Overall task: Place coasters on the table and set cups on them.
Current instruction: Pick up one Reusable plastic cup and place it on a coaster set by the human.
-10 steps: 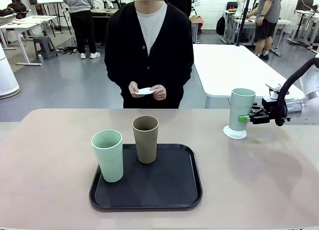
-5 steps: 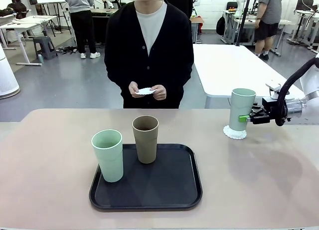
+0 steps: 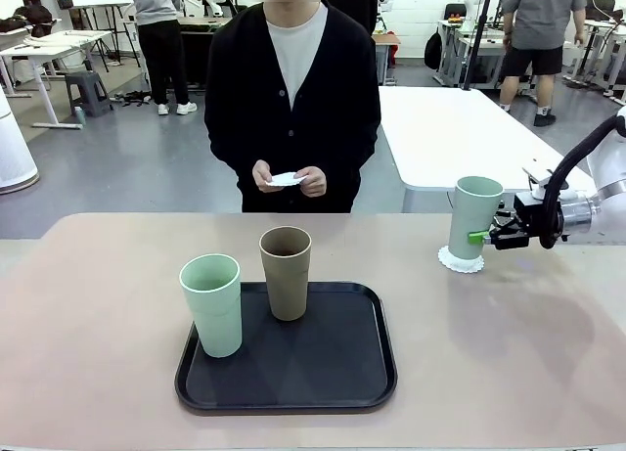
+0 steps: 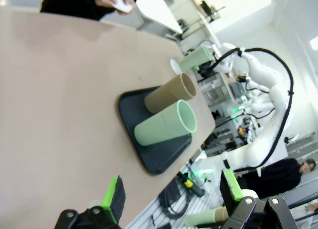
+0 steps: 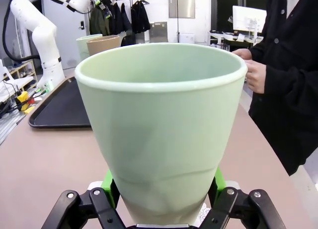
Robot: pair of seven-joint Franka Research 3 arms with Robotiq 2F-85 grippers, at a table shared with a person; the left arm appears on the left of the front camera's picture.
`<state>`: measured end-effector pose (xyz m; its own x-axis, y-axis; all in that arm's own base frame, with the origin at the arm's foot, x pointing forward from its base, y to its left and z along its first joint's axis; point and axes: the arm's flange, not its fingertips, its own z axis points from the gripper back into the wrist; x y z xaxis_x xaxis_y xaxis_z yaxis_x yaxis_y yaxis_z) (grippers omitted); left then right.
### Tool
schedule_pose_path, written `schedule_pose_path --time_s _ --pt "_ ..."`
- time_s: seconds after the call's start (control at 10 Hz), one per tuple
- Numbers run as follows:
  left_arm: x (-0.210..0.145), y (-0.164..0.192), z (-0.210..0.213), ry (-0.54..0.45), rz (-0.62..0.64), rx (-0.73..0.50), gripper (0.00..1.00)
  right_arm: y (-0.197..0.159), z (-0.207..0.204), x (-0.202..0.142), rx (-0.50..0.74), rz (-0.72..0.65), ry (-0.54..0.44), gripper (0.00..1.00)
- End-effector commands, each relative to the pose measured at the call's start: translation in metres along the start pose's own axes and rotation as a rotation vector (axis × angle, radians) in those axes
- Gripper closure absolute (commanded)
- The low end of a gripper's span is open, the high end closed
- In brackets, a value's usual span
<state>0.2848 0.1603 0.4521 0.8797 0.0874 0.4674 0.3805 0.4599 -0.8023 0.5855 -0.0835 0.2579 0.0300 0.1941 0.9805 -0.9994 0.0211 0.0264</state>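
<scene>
**Item 1, mint cup** [image 3: 475, 214]: held near the far right corner of the tabletop [image 3: 98, 304]. Its base is just above a lacy white coaster [image 3: 461, 262], and it appears to be leaning slightly toward the arm. The right gripper [image 3: 481, 235] is pinching it low on the wall, with a green pad pressing on either side. It is not yet letting go.

**Item 2, second mint cup** [image 3: 211, 304] **and brown cup** [image 3: 286, 272]: standing upright, side by side, on the black tray [image 3: 323, 373] by the middle of the tabletop's near edge. The mint one is sitting at the tray's left rim. Neither is resting on a coaster.

**Item 3, person's hands** [image 3: 289, 180]: holding something thin and white beyond the far edge, probably the other coasters.

**Item 4, left gripper** [image 4: 173, 199]: hanging above the tabletop with its claw spread wide, gripping nothing.

**Progress:** judged at about a third. One coaster is lying in place and one cup is being set on it. Two coasters and two cups are waiting.
</scene>
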Motion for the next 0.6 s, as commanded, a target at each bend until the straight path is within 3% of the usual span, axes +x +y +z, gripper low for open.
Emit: schedule_pose_path --time_s 0.0,0.5 --pt "0.000 0.000 0.001 -0.004 -0.011 -0.007 0.00 0.001 -0.005 -0.005 0.027 0.027 0.008 0.18" --pt "0.000 0.000 0.001 -0.004 -0.011 -0.007 0.00 -0.011 -0.008 -0.018 0.018 0.001 -0.004 0.18"
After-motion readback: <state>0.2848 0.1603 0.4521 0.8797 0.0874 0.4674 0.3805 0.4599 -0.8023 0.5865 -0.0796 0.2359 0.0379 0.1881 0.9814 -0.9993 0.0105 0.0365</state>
